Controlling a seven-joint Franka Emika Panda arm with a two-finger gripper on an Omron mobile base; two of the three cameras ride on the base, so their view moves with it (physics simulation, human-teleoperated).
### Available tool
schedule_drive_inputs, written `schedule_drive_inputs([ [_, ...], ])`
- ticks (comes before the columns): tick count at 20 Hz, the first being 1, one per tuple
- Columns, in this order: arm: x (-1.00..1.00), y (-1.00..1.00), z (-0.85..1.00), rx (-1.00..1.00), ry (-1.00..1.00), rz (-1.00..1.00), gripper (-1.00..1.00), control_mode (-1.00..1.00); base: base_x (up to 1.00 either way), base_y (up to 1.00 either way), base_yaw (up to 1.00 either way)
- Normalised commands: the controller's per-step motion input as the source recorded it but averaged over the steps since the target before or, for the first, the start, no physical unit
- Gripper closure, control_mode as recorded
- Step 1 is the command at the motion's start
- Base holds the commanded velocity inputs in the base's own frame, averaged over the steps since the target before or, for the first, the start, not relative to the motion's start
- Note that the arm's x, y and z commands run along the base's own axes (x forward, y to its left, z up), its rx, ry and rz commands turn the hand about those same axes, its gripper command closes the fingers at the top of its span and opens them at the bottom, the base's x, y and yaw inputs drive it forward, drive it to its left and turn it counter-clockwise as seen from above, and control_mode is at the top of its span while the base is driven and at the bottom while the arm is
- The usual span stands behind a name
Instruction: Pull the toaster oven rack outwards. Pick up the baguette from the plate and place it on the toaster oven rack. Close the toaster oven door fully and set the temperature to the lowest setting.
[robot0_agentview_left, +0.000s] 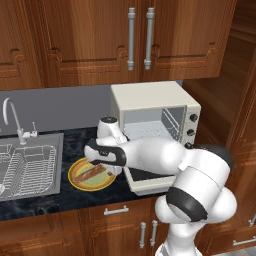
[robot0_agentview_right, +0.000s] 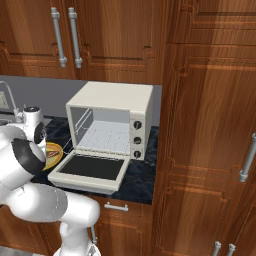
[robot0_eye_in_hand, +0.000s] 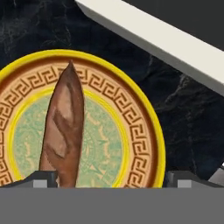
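Arm over the yellow-rimmed round plate (robot0_eye_in_hand: 144, 127)
Fingers (robot0_eye_in_hand: 43, 178) spread wide, empty, above the slim brown baguette (robot0_eye_in_hand: 63, 131); the cream toaster oven's dropped door (robot0_agentview_right: 92, 169) lies just beside.

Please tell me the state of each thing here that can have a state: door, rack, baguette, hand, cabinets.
toaster oven door: fully open, lying flat.
toaster oven rack: inside the cavity; cannot tell if pulled out.
baguette: lying on the plate, not gripped.
hand: open, above the baguette.
upper cabinet doors: closed.
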Motion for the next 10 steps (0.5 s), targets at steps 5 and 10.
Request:
schedule_drive_inputs([
  [5,0.16,0.05,-0.14,0.0,0.05,0.07,-1.0,-1.0,0.0,0.0,0.0],
  [10,0.12,0.23,-0.18,0.0,0.0,0.0,-1.0,-1.0,0.0,0.0,0.0],
])
